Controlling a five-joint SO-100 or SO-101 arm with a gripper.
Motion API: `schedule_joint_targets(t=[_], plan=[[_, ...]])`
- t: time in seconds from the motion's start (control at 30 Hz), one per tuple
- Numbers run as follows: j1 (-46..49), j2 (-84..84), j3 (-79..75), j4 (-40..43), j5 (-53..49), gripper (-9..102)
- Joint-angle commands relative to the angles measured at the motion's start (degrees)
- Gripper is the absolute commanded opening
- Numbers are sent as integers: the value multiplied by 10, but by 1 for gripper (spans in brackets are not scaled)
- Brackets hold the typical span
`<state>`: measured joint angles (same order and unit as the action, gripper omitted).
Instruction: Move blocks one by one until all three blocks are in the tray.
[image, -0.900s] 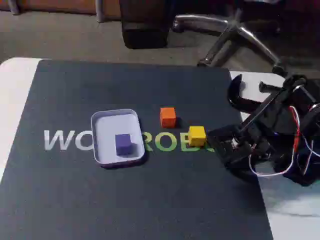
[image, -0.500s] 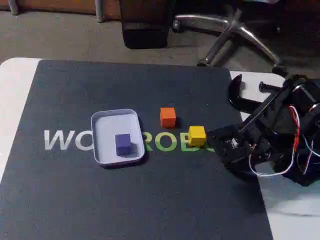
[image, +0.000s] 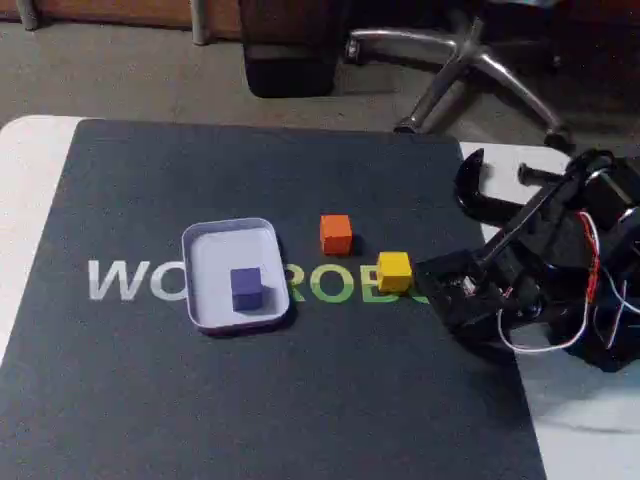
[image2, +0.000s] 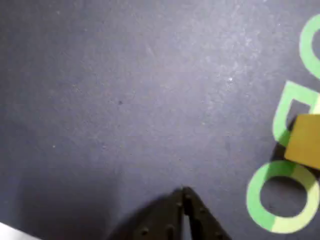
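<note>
The gripper (image2: 184, 192) sits low over the dark mat (image: 300, 400), its two black fingers pressed tip to tip in the wrist view, clenched on nothing. In the fixed view the gripper (image: 432, 280) hangs at the mat's right edge, the arm (image: 560, 260) folded up behind it with its loose wires.

Nearest to it is the yellow block (image: 394, 271), just to the left of the fingertips in the fixed view and not touching them. The wrist view catches the yellow block (image2: 306, 141) at its right border, lying on the green lettering, well off the line of the closed tips.

A little further out, up and to the left, stands the orange block (image: 336, 234), also on bare mat, apart from its yellow neighbour.

Further left again is the tray (image: 205, 240), and here's the score: the purple block (image: 246, 287) rests inside it, toward the front edge.

So that's one in, two to go. My read is that the yellow block is the likely next pick, being closest, and the fingers would have to spread and swing toward it first. Orange would follow.
</note>
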<state>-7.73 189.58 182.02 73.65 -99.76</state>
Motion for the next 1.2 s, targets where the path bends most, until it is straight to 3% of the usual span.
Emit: schedule_joint_targets(t=[0.0,0.97,1.17], plan=[[1,0,-4,4,-4,-8],[8,0,-4,-2,1,-8],[117,0,-4,-2,-24,-8]])
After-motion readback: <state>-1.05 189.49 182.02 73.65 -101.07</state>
